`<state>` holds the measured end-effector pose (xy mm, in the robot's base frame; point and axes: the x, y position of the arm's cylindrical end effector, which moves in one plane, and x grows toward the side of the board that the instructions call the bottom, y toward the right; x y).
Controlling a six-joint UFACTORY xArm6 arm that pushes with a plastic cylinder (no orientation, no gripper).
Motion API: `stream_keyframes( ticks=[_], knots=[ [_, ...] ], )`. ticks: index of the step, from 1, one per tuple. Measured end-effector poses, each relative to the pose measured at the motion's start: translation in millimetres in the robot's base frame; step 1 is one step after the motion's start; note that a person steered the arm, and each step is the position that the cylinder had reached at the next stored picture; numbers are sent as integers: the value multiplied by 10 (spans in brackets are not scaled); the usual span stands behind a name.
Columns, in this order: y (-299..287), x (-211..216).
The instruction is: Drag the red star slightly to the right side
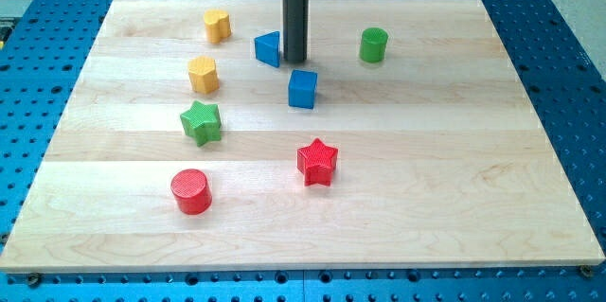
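Observation:
The red star [317, 162] lies on the wooden board [454, 151], a little below the middle. My tip [294, 62] is near the view's top, well above the red star and apart from it. The tip stands just right of the blue triangular block [269, 48] and just above the blue cube [302, 88].
A yellow heart-like block [217, 25] and a yellow hexagon [203, 74] lie at the upper left. A green star [202, 121] and a red cylinder [191, 191] lie at the left. A green cylinder [374, 44] stands at the upper right. The board sits on a blue perforated table [559, 46].

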<state>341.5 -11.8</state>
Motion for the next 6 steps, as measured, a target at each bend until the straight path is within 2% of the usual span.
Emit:
stream_keyframes(
  ticks=[1, 3, 4, 5, 6],
  knots=[
    [486, 460],
    [952, 2052],
    [378, 2380],
    [-155, 2045],
    [-170, 1839]
  ],
)
